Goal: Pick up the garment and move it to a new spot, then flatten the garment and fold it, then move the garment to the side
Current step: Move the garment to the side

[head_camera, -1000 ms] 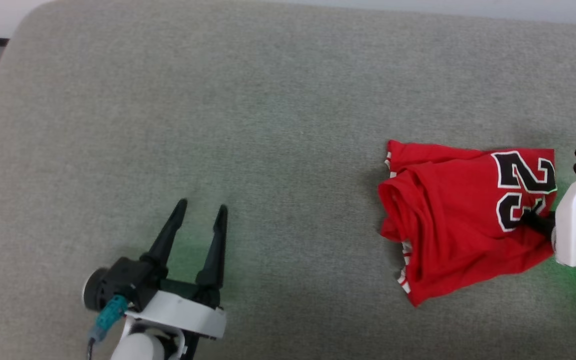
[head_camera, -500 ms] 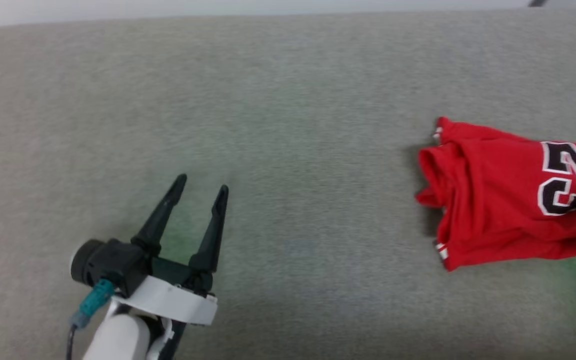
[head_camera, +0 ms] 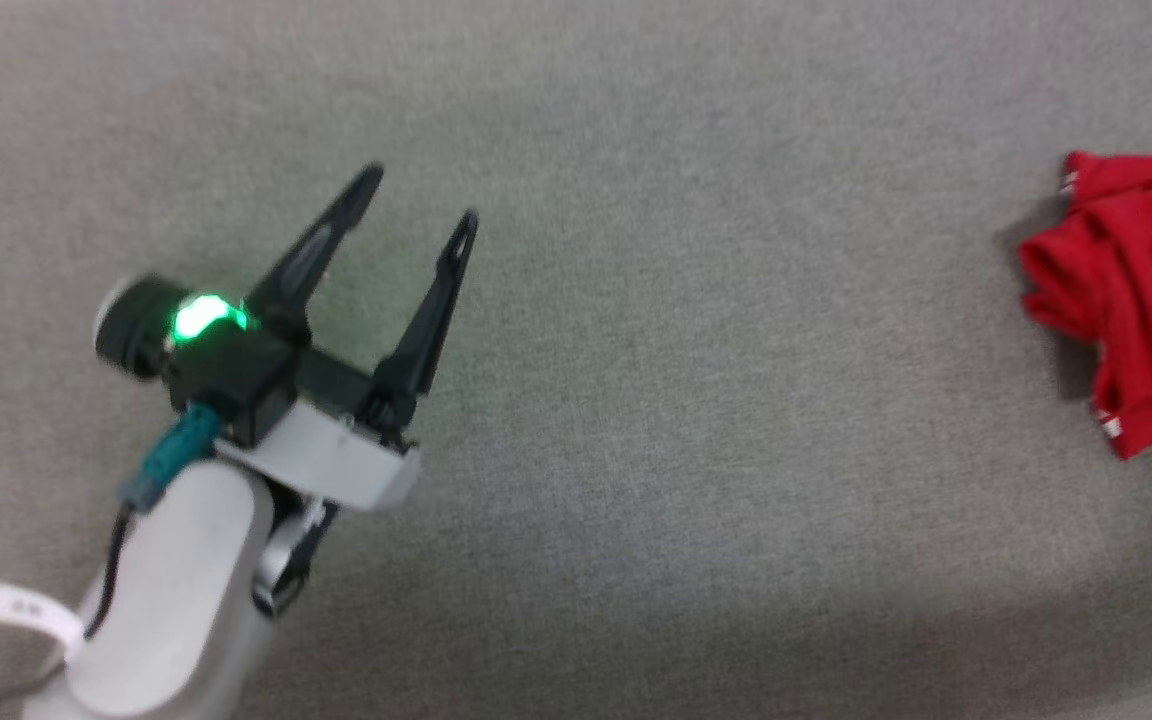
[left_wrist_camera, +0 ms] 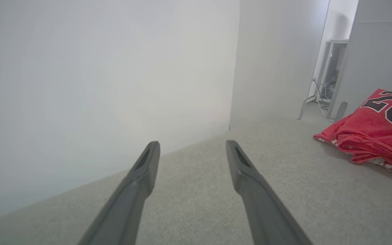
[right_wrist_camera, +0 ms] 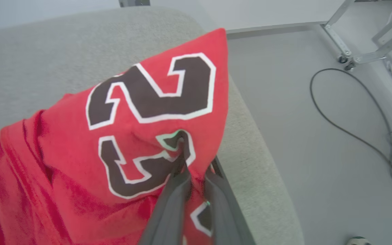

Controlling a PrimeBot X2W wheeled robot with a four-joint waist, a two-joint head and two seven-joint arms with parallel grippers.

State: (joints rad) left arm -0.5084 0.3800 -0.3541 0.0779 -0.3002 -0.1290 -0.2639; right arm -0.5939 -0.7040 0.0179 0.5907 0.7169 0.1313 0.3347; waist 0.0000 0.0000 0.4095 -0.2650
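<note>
The garment (head_camera: 1141, 300), a red jersey with a black "23" outlined in white, lies bunched at the right edge of the grey cushion in the head view. In the right wrist view my right gripper (right_wrist_camera: 185, 149) is shut on a pinch of the garment (right_wrist_camera: 114, 149) at the lower digit, and the cloth rises to a peak. The garment (left_wrist_camera: 376, 136) also shows at the far right of the left wrist view. My left gripper (head_camera: 421, 195) is open over bare cushion at the left, far from the jersey, nothing between its fingers (left_wrist_camera: 146, 163).
The grey cushioned surface (head_camera: 686, 400) spreads wide between left gripper and jersey. Its rounded edge (right_wrist_camera: 260, 153) drops to a grey floor with a black cable (right_wrist_camera: 345, 129) and metal frame legs (right_wrist_camera: 359, 58). A white wall (left_wrist_camera: 97, 85) stands behind the cushion.
My right gripper has drawn the jersey to the right edge. My right gripper closed on the jersey by the number. The left gripper stays open.
</note>
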